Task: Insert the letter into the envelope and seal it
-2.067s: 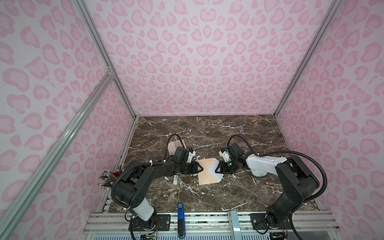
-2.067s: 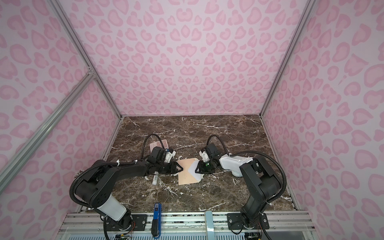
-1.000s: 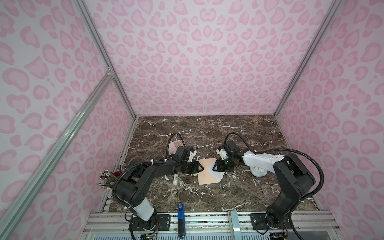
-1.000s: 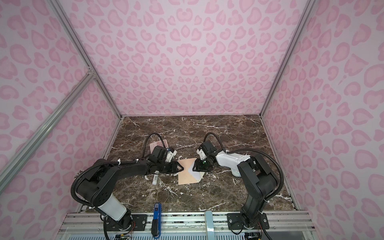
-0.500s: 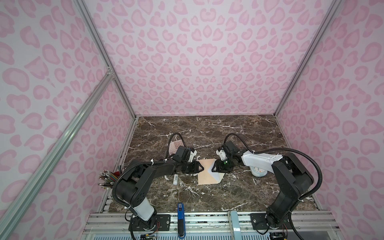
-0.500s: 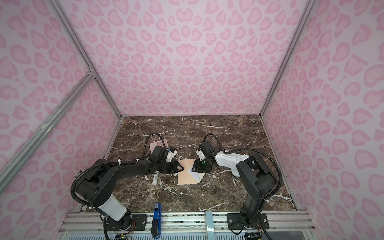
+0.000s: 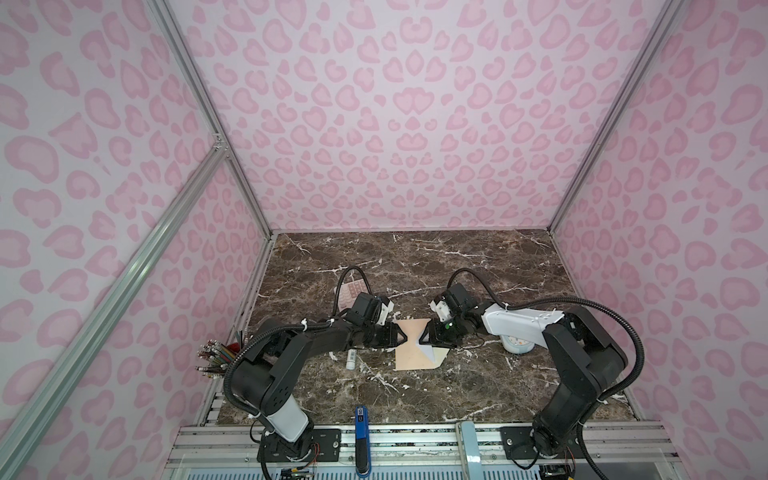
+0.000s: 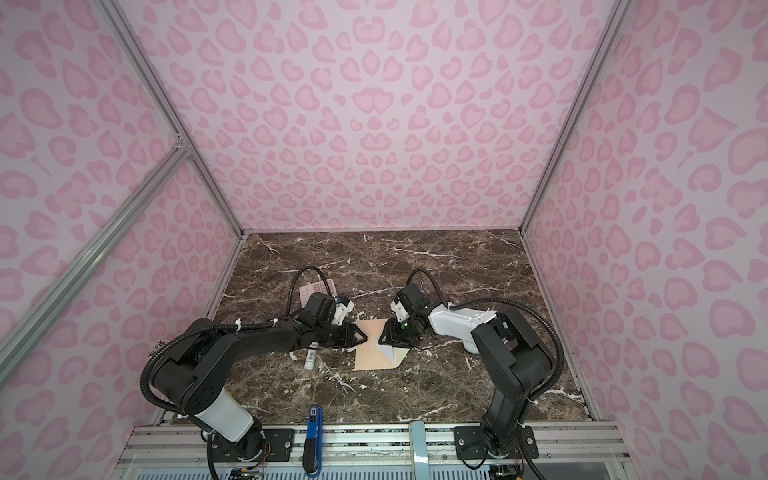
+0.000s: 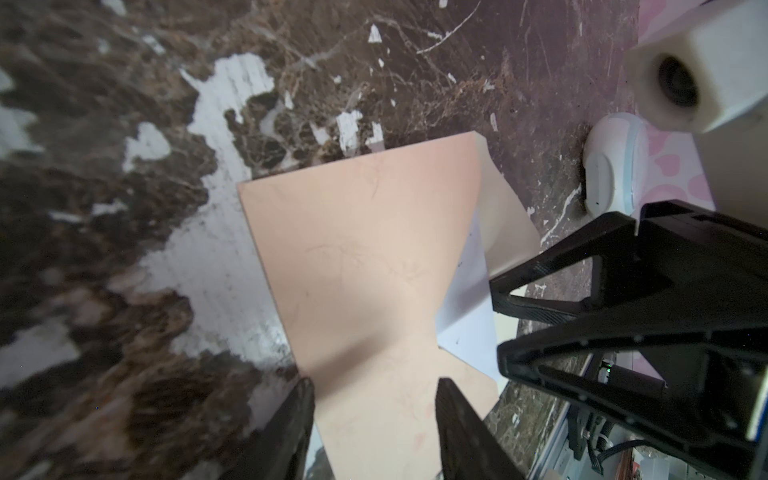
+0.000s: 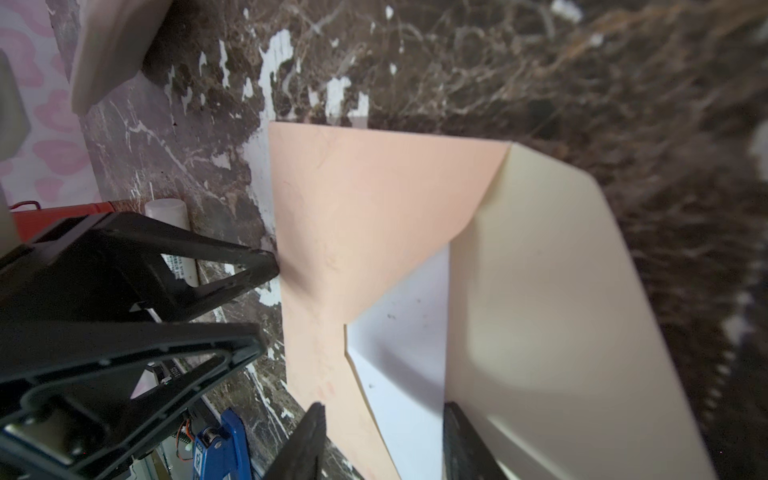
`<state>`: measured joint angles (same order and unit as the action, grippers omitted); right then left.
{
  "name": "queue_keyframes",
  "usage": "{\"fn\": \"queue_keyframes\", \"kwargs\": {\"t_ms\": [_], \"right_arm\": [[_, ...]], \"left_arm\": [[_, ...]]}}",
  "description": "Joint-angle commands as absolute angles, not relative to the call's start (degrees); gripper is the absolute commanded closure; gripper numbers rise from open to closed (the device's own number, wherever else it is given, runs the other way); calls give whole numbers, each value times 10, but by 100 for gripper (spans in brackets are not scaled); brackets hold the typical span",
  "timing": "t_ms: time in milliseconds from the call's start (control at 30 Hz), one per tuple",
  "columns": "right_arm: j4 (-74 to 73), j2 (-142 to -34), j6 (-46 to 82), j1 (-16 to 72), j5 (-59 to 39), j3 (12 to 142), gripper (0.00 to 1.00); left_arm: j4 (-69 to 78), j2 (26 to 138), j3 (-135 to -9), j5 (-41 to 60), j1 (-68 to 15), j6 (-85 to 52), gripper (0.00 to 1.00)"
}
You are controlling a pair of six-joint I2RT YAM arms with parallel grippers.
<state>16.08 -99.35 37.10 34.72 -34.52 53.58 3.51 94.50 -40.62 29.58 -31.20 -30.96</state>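
Nearest me: blue tool [image 7: 361, 430] on the front rail and pencils [image 7: 214, 357] at the left edge. Both are well apart from the work and not in play. A white tube [image 7: 350, 360] lies just beside the left arm, clear of the paper.

The envelope [image 7: 409, 357] lies flat mid-table [image 7: 415, 270] with its mouth toward the right arm. The flap [image 10: 540, 311] is open and swung away from the mouth, so nothing blocks entry. The letter [image 10: 399, 365] is part-way in. A white corner shows at the mouth and the rest is hidden under the peach face.

Left pincer [image 10: 266, 305]: jaws about half apart, clamping nothing, tips against the closed edge. My read is a backstop, so the envelope doesn't slide when the sheet gets pushed.

Right pincer [image 9: 496, 322]: jaws also half apart, nothing gripped, tips at the exposed letter edge. I can't tell whether they press the sheet or just hover. It looks like the pusher.

Judgement: mid-insertion, flap unsealed. The risk is the sheet buckling at the mouth instead of sliding.

Further back: white rounded thing [image 7: 515, 345] beside the right arm and a pink calculator [image 7: 349, 291] behind the left wrist, both apart from the envelope.
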Motion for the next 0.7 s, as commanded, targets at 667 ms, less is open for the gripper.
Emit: {"fn": "queue_keyframes", "kwargs": {"t_ms": [667], "right_arm": [[221,-966,361,353,-294,519,49]], "left_arm": [[-2,879,-371,291,-321,-323,50]]}}
